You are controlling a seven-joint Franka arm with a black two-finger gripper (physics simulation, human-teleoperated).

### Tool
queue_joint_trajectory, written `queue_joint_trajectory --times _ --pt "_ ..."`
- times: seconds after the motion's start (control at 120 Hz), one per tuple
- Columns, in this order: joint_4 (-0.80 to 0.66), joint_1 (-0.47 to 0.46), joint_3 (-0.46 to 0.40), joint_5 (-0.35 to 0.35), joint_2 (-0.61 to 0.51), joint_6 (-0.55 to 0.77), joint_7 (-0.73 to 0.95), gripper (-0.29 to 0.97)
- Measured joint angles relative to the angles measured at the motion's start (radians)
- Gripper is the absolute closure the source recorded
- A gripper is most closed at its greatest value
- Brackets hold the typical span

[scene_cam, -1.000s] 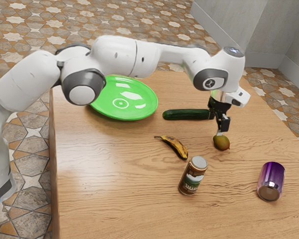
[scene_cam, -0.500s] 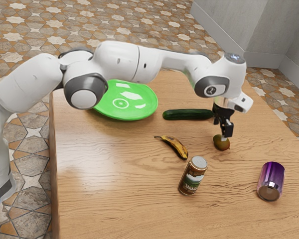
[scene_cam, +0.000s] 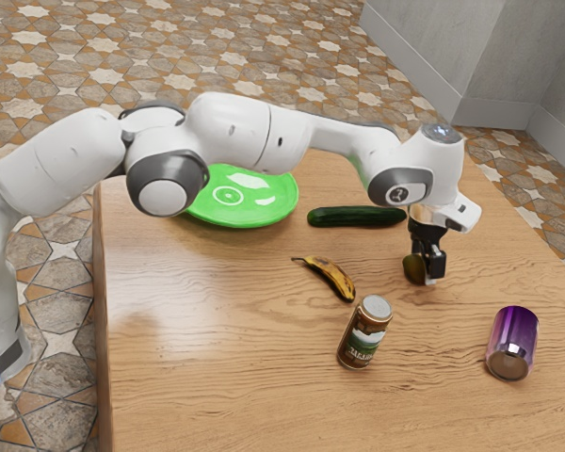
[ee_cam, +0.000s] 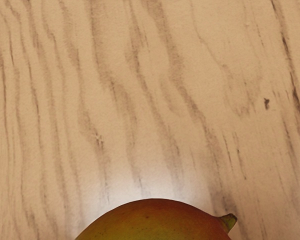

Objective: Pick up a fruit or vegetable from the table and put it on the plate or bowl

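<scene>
Table (scene_cam: 217, 377) w/ wood grain, glossy plate (scene_cam: 264, 202), shiny metallic purple can (scene_cam: 511, 341)

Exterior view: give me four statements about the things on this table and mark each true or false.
1. The cucumber lies on the green plate. False: the cucumber lies on the table, beside the plate and apart from it.
2. The brown can stands upright near the banana. True.
3. The gripper is down at the small fruit. True.
4. The banana is on the plate. False: the banana lies on the table, between the cucumber and the brown can.
</scene>
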Motion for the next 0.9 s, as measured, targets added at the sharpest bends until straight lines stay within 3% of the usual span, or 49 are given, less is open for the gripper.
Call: queue_joint_trajectory --times 0.292,0.433,0.567,0.708,0.9 --pt "0.0 0.001 -0.003 -0.001 0.016 0.012 0.001 0.08" --pt "0.0 0.0 -0.004 0.0 0.02 0.013 0.0 0.23" --pt "-0.01 -0.004 -0.004 -0.001 -0.002 0.011 -0.005 0.29" --pt "-0.168 -0.02 0.014 0.001 -0.19 -0.01 -0.01 0.33" --pt "-0.422 -0.111 0.242 0.004 -0.499 -0.083 -0.014 0.31"
